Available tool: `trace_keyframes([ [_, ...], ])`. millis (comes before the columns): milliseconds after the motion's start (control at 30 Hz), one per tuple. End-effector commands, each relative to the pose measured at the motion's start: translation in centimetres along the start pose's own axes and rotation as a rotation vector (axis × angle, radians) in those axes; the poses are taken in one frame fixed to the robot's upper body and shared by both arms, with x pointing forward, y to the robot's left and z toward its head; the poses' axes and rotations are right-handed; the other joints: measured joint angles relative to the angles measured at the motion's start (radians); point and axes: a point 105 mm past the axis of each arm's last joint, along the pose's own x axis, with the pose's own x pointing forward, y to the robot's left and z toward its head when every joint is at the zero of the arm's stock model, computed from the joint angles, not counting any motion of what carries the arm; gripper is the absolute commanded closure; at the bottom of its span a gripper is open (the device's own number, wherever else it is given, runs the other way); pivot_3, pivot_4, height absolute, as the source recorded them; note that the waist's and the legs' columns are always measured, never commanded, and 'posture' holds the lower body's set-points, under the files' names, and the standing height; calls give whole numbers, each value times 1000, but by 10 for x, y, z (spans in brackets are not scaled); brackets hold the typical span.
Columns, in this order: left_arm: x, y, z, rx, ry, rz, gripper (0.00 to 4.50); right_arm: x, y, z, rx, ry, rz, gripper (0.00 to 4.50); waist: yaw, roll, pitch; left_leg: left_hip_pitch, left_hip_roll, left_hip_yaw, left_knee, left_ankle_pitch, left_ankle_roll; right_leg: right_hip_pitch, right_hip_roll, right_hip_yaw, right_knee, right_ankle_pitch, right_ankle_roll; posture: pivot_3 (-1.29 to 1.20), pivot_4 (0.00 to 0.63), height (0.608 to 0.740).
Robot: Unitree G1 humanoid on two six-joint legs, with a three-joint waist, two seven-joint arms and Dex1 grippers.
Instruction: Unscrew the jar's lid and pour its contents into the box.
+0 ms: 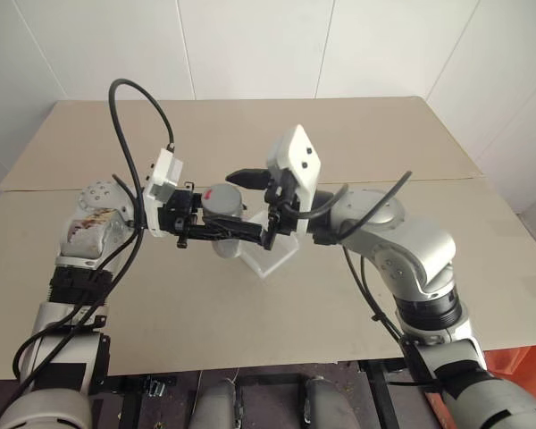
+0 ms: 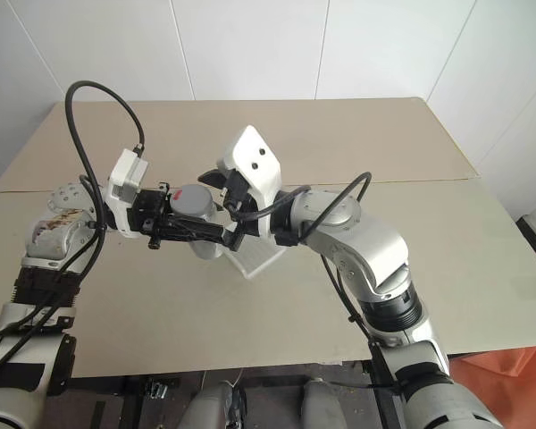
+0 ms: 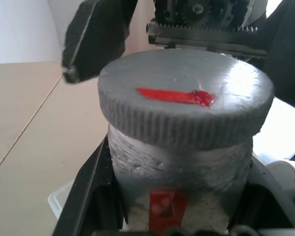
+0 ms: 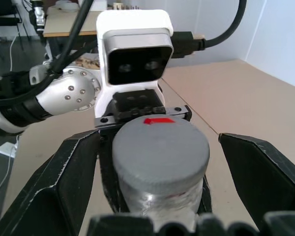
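Observation:
The jar (image 1: pixel 225 234) is held above the table with my left gripper (image 1: pixel 216 229) shut on its whitish body, one black finger on each side. Its grey ridged lid (image 3: pixel 187 96), marked with a red strip, sits on top of the jar (image 3: pixel 179 187). My right gripper (image 4: pixel 157 142) is open, its two black fingers (image 4: pixel 64 182) standing either side of the lid (image 4: pixel 160 147) with a gap on each side. The clear box (image 1: pixel 275 257) rests on the table just below and beside the jar. The contents are hidden inside the jar.
The beige table (image 1: pixel 384 295) spreads wide around the box, with a seam (image 1: pixel 447 179) across its far half. White walls stand behind it. Black cables (image 1: pixel 129 125) loop up from the left wrist.

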Motion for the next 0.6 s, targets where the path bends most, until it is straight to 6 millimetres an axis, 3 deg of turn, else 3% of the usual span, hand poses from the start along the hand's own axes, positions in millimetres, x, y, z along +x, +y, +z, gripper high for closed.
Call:
trace_keyframes([
  [33,-3,-1,10,51,-1,9,2457,4,3,15,-52,-48,18,22,0,0,0,0,0,0,0,0,0,0,0,0,0,0,0,0,150,740],
  [200,-3,-1,9,52,1,13,2457,7,1,16,-42,-50,21,22,0,0,0,0,0,0,0,0,0,0,0,0,0,0,0,0,150,740],
  [300,-4,-1,9,52,2,14,2457,6,1,18,-40,-58,26,619,0,0,0,0,0,0,0,0,0,0,0,0,0,0,0,0,150,740],
  [400,-4,-2,9,51,4,14,2457,5,1,17,-39,-53,29,1619,0,0,0,0,0,0,0,0,0,0,0,0,0,0,0,0,150,740],
  [600,-3,-2,8,51,8,11,2457,0,-3,24,-6,-82,21,1743,0,0,0,0,0,0,0,0,0,0,0,0,0,0,0,0,150,740],
])
